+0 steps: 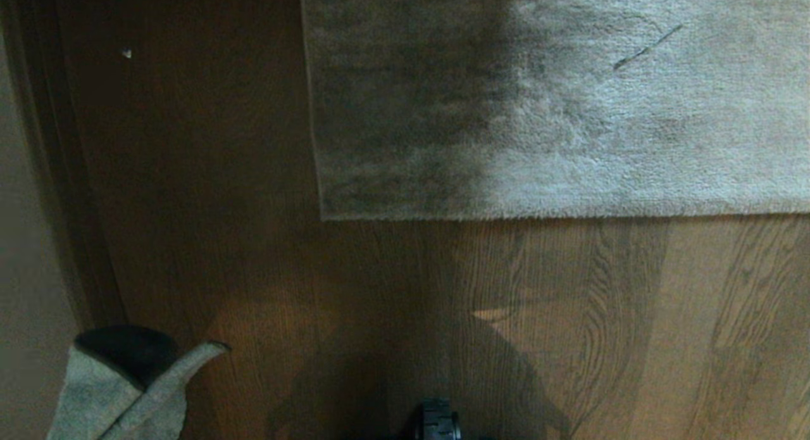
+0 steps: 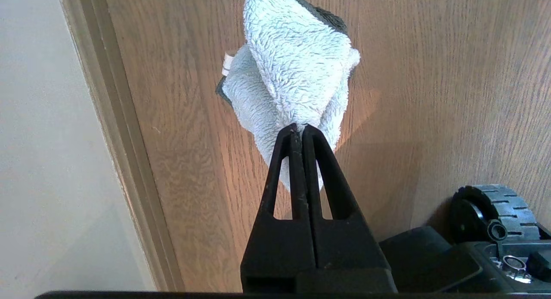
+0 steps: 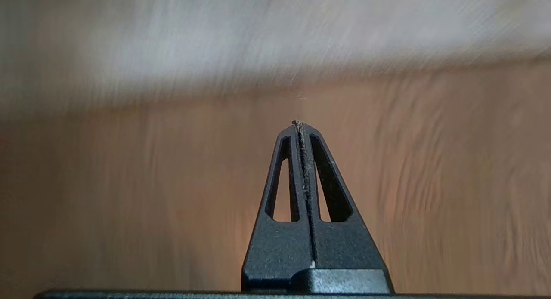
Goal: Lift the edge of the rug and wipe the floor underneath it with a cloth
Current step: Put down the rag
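Left gripper (image 2: 300, 129) was clamped on cloth (image 2: 292, 71) at 7 o'clock; right gripper (image 3: 301, 124) closed, empty, over floor (image 3: 129, 183); rug edge (image 1: 506, 217) lay flat at 12.

A home room: wood-plank floor (image 1: 569, 332), plush rug (image 1: 633, 111), skirting board (image 2: 125, 161).

Grey-beige plush rug edge (image 1: 506, 217) lying flat upper right, brown wood-grain floor (image 1: 380, 301) below, pale crumpled terry cloth (image 1: 120, 389) lower left.
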Controlling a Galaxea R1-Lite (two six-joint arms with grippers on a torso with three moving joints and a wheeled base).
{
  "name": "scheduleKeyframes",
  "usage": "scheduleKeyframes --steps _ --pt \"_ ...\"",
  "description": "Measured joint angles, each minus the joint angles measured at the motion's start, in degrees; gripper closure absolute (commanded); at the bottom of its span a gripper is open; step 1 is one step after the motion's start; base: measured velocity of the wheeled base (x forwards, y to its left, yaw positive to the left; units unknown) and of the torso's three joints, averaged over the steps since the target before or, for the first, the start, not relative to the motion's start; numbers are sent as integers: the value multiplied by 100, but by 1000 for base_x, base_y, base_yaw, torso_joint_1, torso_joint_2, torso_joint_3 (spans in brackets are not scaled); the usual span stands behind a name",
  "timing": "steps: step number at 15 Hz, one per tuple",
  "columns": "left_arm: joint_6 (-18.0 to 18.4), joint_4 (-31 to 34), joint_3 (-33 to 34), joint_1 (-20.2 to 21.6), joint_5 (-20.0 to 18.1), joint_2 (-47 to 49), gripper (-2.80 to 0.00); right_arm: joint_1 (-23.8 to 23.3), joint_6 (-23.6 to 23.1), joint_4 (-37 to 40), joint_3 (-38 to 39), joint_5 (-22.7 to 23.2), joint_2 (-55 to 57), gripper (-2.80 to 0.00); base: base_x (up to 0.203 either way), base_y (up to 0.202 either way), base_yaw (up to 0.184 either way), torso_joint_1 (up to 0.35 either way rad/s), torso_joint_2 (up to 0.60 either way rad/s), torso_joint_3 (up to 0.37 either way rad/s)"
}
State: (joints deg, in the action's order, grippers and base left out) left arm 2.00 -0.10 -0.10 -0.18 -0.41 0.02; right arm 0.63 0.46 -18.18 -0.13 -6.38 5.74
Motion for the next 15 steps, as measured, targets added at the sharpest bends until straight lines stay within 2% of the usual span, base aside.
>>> scheduleKeyframes --steps 3,6,11,15 --pt "0 2 2 0 0 0 0 -25 -121 1181 9 207 -408 0 0 0 0 0 0 0" --pt "0 2 2 0 0 0 0 -30 -56 1817 13 314 -538 0 0 0 0 0 0 0" --pt "0 2 2 0 -2 0 0 -30 -33 1825 13 311 -587 0 0 0 0 0 0 0" --pt "1 2 0 0 -3 0 0 -32 249 1818 13 308 -595 0 0 0 0 0 0 0"
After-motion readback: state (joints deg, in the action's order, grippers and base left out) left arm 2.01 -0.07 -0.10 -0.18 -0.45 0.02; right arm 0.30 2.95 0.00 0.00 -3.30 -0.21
